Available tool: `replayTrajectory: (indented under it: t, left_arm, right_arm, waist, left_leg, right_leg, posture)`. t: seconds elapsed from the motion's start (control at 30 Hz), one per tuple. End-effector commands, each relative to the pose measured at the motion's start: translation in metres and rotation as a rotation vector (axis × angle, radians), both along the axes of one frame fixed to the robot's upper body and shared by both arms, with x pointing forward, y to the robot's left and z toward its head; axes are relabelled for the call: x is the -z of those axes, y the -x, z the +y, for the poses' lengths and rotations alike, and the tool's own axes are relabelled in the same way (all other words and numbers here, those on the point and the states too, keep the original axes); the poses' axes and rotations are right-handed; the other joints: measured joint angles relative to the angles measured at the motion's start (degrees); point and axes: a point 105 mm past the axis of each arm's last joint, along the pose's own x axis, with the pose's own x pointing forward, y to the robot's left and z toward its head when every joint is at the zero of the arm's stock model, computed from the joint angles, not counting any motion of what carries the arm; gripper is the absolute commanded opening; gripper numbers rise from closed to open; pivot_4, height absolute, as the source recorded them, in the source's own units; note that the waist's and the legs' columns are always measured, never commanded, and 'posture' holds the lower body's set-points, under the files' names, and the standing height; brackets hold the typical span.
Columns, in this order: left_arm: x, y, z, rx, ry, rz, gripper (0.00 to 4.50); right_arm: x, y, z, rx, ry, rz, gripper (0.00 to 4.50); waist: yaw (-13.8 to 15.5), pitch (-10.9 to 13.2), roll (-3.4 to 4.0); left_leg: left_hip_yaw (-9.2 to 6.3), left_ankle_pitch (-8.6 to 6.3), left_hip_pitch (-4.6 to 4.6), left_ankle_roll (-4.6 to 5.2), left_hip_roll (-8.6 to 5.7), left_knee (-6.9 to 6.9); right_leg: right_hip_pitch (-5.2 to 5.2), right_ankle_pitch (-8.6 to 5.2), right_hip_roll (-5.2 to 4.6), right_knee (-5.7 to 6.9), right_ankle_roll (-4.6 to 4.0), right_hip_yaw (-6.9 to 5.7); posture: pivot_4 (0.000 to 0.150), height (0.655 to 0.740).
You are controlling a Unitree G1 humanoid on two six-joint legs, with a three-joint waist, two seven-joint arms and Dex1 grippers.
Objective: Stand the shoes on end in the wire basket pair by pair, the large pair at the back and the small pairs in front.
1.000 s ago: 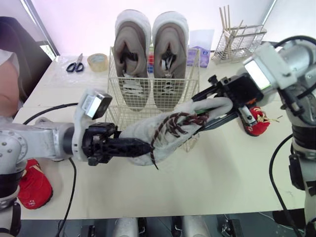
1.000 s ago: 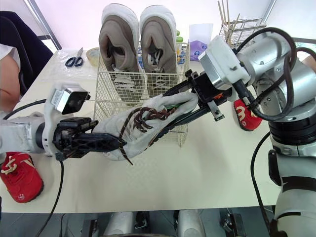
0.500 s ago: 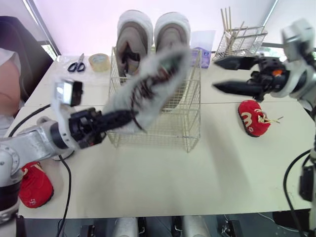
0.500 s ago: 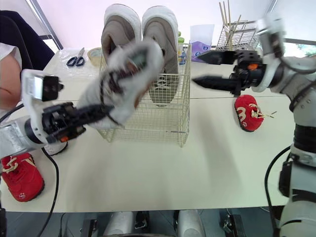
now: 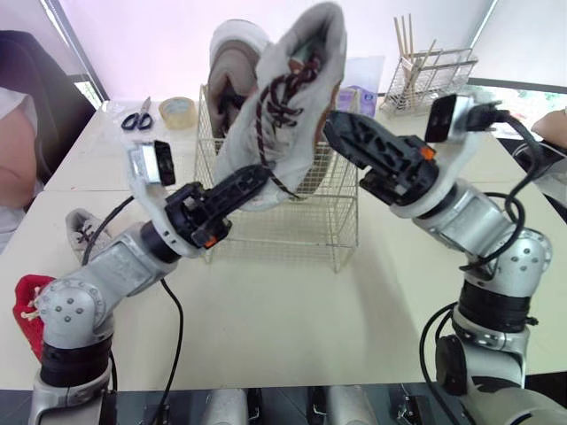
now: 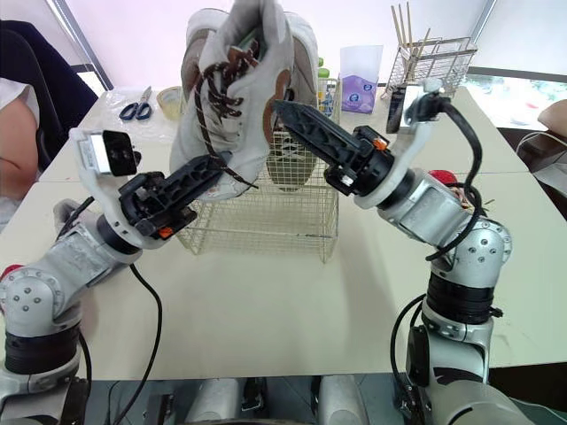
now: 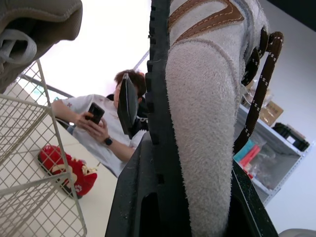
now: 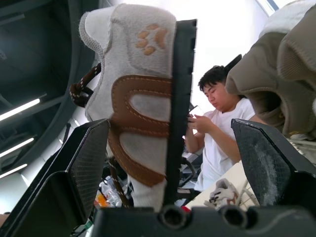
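Note:
My left gripper [image 5: 255, 177] is shut on the toe end of a small white shoe [image 5: 285, 97] with brown laces, held heel-up over the front of the wire basket [image 5: 292, 232]. My right gripper [image 5: 344, 143] is open, with its fingers [image 8: 85, 163] standing wide on either side of that shoe, apart from it. A large taupe pair [image 5: 232, 66] stands on end at the basket's back, partly hidden by the held shoe. Another small white shoe [image 5: 84, 232] lies on the table at the left. A red shoe [image 5: 27, 301] sits near the table's front left corner.
Scissors [image 5: 137, 115] and a tape roll [image 5: 177, 111] lie behind the basket on the left. A wire rack with sticks [image 5: 430, 75] and a purple packet [image 5: 359, 93] stand at the back right. A seated person [image 8: 217, 123] holds a phone; an arm [image 5: 13, 150] shows at the left edge.
The right gripper let go of the white shoe and opened. The left gripper swung the shoe up from in front of the basket to heel-up above it; the right gripper returned beside it.

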Motion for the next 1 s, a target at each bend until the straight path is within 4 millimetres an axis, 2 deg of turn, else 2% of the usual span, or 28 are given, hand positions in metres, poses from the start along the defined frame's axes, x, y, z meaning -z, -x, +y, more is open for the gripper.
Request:
replayTrajectory:
  t: [0.03,0.1,0.17,0.23,0.27,0.37,0.4,0.43,0.47,0.53,0.63,0.73,0.8,1.0]
  left_arm:
    - [0.009,0.008,-0.012,0.025,-0.090,-0.043,0.30]
    - [0.013,0.006,-0.013,0.009,-0.112,-0.049,0.30]
    - [0.014,0.004,-0.012,-0.002,-0.108,-0.054,0.30]
    - [0.013,0.003,-0.011,-0.010,-0.101,-0.061,0.30]
    - [0.013,0.002,-0.010,-0.014,-0.099,-0.065,0.30]
    - [0.013,0.001,-0.010,-0.022,-0.100,-0.073,0.30]
    - [0.014,0.000,-0.009,-0.028,-0.109,-0.074,0.30]
    - [0.015,-0.001,-0.009,-0.033,-0.122,-0.075,0.30]
    - [0.016,-0.001,-0.008,-0.034,-0.133,-0.077,0.30]
    - [0.021,-0.006,-0.002,-0.072,-0.208,-0.091,1.36]
    - [0.029,-0.019,0.018,-0.193,-0.403,-0.138,2.66]
    - [0.018,-0.020,0.039,-0.272,-0.543,-0.235,2.66]
    - [0.010,-0.016,0.045,-0.295,-0.624,-0.295,2.66]
    - [0.007,0.000,0.052,-0.284,-0.822,-0.357,2.66]
  right_arm:
    - [-0.013,0.011,0.007,-0.044,-0.002,-0.062,4.24]
    - [-0.016,0.013,0.009,-0.063,-0.003,-0.074,4.24]
    - [-0.018,0.012,0.010,-0.061,-0.002,-0.079,3.72]
    - [-0.019,0.011,0.010,-0.056,0.001,-0.083,2.97]
    - [-0.019,0.010,0.010,-0.052,-0.001,-0.084,2.38]
    - [-0.020,0.010,0.009,-0.045,0.004,-0.091,1.05]
    - [-0.020,0.010,0.009,-0.040,0.010,-0.098,0.68]
    - [-0.021,0.009,0.008,-0.034,0.015,-0.109,0.53]
    - [-0.024,0.010,0.007,-0.025,0.025,-0.134,0.53]
    - [-0.038,0.009,-0.001,0.006,0.034,-0.223,0.53]
    - [-0.057,0.006,-0.014,0.050,0.106,-0.396,0.53]
    - [-0.074,-0.006,-0.031,0.101,0.183,-0.559,0.53]
    - [-0.076,-0.016,-0.038,0.125,0.247,-0.641,0.53]
    - [-0.053,-0.042,-0.033,0.089,0.407,-0.759,0.53]
  waist:
    - [0.0,0.0,0.00]
    - [0.0,0.0,0.00]
    - [-0.1,0.0,0.00]
    - [0.0,0.0,0.00]
    - [0.0,0.0,0.00]
    - [0.0,0.0,0.00]
    - [0.0,0.0,0.00]
    - [0.0,0.0,0.00]
    - [0.0,0.0,0.00]
    - [-0.1,0.0,0.01]
    - [-0.1,0.0,0.01]
    - [-0.1,0.0,-0.01]
    - [-0.1,0.0,-0.02]
    - [-0.3,0.0,0.01]
  left_leg:
    - [0.00,0.00,0.00,0.00,0.00,0.00]
    - [0.00,0.00,0.00,0.00,0.00,0.00]
    - [0.01,0.00,0.00,0.00,0.02,0.00]
    - [0.01,0.00,0.00,0.00,0.02,-0.01]
    - [0.01,0.00,0.00,0.01,0.03,-0.01]
    - [0.01,-0.01,0.00,0.01,0.03,-0.01]
    - [0.01,-0.01,0.00,0.02,0.03,-0.01]
    - [0.01,-0.01,0.00,0.02,0.03,-0.01]
    - [0.00,-0.01,0.00,0.02,0.04,-0.01]
    - [0.01,-0.01,0.00,0.02,0.04,-0.01]
    - [0.04,-0.01,-0.03,0.02,0.03,-0.03]
    - [0.07,-0.02,-0.03,0.03,0.04,-0.11]
    - [0.10,-0.03,-0.08,0.03,0.07,-0.13]
    - [0.24,-0.04,-0.09,0.03,0.08,-0.21]
  right_leg:
    - [0.00,0.00,0.00,-0.01,0.00,-0.01]
    - [0.00,0.00,0.01,-0.01,0.00,-0.01]
    - [-0.01,0.00,0.03,-0.01,0.00,-0.01]
    - [-0.01,0.00,0.03,-0.01,0.00,-0.01]
    - [-0.01,0.00,0.03,-0.01,0.00,-0.01]
    - [-0.01,0.00,0.02,-0.02,0.00,-0.01]
    - [-0.01,0.00,0.02,-0.02,0.00,-0.01]
    - [-0.01,0.00,0.02,-0.02,0.00,-0.01]
    - [-0.01,0.00,0.02,-0.02,0.00,-0.01]
    - [-0.02,0.00,0.02,-0.02,0.00,-0.01]
    - [-0.10,0.00,0.04,-0.02,0.00,-0.01]
    - [-0.14,-0.01,0.06,-0.07,0.00,-0.01]
    - [-0.19,-0.01,0.10,-0.14,-0.01,-0.01]
    - [-0.25,-0.01,0.00,-0.17,0.00,0.02]
  posture:
    - [0.150,0.7357]
    - [0.150,0.7357]
    - [0.150,0.7357]
    - [0.150,0.7357]
    - [0.150,0.7357]
    - [0.150,0.7357]
    - [0.150,0.7357]
    - [0.150,0.7357]
    - [0.150,0.7357]
    - [0.150,0.7357]
    - [0.150,0.7357]
    - [0.150,0.7357]
    - [0.150,0.7357]
    - [0.150,0.7357]
